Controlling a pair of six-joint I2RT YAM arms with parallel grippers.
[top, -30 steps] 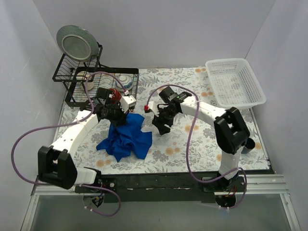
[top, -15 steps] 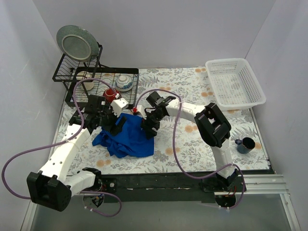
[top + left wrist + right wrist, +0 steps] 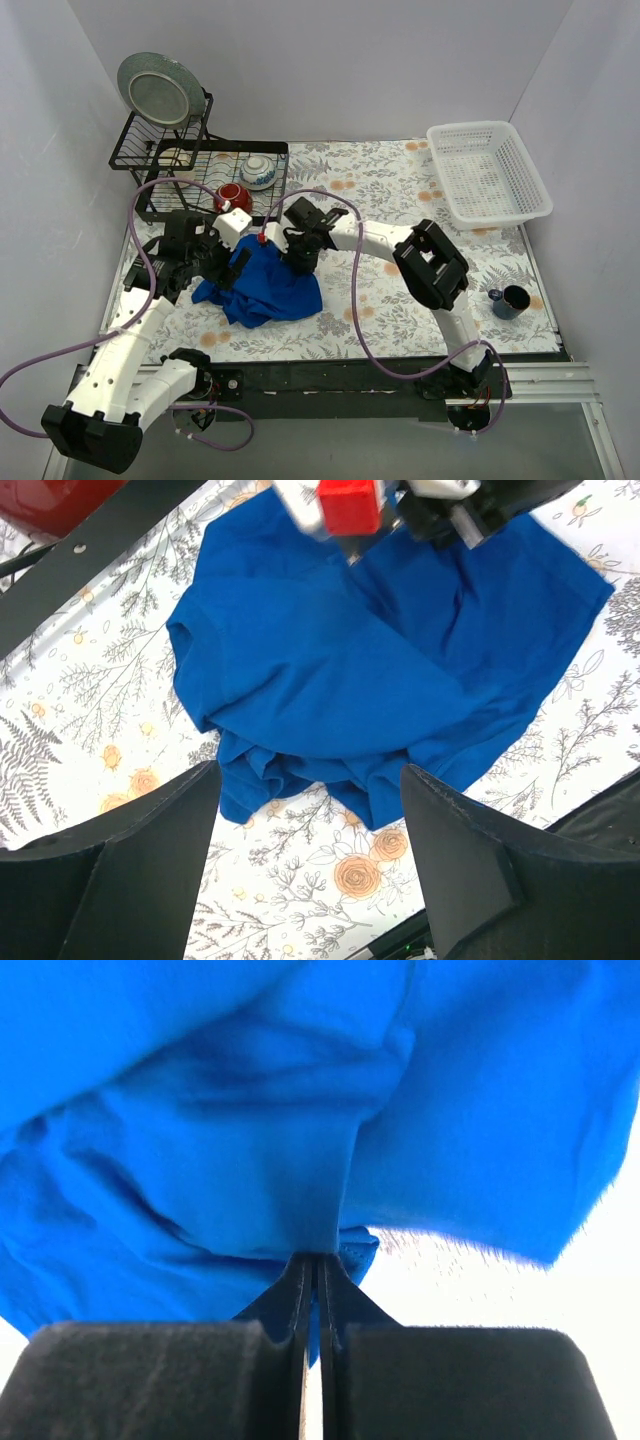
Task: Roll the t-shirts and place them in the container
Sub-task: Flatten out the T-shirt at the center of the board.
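The right claw [image 3: 318, 1260] is shut tight on a fold of the t-shirt [image 3: 250, 1110]. Its two fingers press together with the blue cloth squeezed between them. The left claw [image 3: 308, 780] is wide open and holds nothing. It hangs well above the shirt's 9 o'clock side. The t-shirt is bright royal blue, bunched up and wrinkly, with soft folds and one loose edge sticking out. It lies in a heap on the flowery table [image 3: 400, 300], at about 8 o'clock from the table's middle. Only the right wrist view shows the pinch up close. Only the left wrist view shows the whole heap up close. Only the top view shows all the things around it: a white basket [image 3: 490, 170] at 2 o'clock, a black dish rack [image 3: 165, 185] at 10 o'clock and a dark cup [image 3: 515, 300] at 4 o'clock, all well apart from the shirt. The right arm [image 3: 430, 265] bends at its elbow and reaches low across the table toward 9 o'clock. The left arm [image 3: 130, 330] stretches up toward 12 o'clock, and its wrist turns toward the shirt at 3 o'clock.
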